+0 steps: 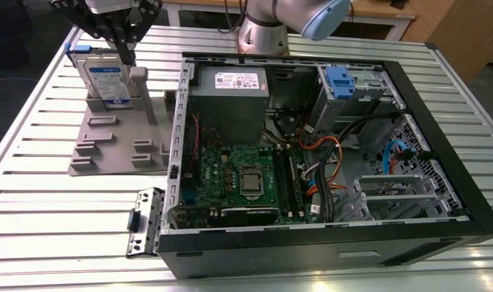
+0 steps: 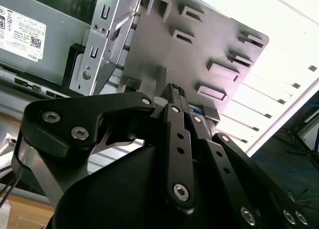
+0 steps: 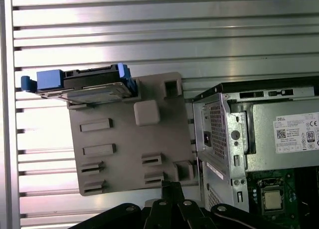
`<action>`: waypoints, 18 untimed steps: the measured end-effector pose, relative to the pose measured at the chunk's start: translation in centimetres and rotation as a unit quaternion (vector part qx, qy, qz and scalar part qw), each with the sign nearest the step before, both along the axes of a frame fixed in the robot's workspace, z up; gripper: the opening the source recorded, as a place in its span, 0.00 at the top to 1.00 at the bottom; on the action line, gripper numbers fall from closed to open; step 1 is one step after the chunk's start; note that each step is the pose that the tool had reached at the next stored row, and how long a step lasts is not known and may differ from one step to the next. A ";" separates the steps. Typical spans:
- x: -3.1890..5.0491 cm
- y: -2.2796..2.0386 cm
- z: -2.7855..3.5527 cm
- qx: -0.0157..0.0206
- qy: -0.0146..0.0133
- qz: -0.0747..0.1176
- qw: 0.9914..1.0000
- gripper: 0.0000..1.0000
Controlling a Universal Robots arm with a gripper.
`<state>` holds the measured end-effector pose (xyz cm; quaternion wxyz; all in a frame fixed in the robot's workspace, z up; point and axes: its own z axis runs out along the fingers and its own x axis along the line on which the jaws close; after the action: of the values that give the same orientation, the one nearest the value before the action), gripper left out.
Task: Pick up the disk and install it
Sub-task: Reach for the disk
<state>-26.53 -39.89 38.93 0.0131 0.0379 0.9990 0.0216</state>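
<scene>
- One disk stands upright on its edge in a slot of the grey stand, at about 10 o'clock in the exterior view. Its blue frame pokes out at the upper corner.
- The fingers hang just above the disk's 3 o'clock edge. They are pressed together and hold nothing. The tips do not touch the stand's post.
- In the first wrist view the disk shows edge-on at one corner of the stand, well apart from the fingers.
- In the second wrist view the fingers meet in front of the stand.
- The stand lies on the slatted metal surface, just beside the open computer case, at its 9 o'clock.
- Inside the case, the grey power supply sits at 12 o'clock of the green board. The cage with a blue latch sits at 2 o'clock.
</scene>
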 end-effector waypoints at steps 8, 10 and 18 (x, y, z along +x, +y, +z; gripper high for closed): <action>-0.79 0.00 -0.02 0.000 0.000 0.000 1.000 0.90; -0.98 0.00 -0.02 0.000 0.000 0.000 1.000 0.90; -1.75 0.00 -0.04 0.000 0.000 0.000 1.000 0.90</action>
<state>-28.27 -39.89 38.88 0.0131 0.0379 0.9990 0.0217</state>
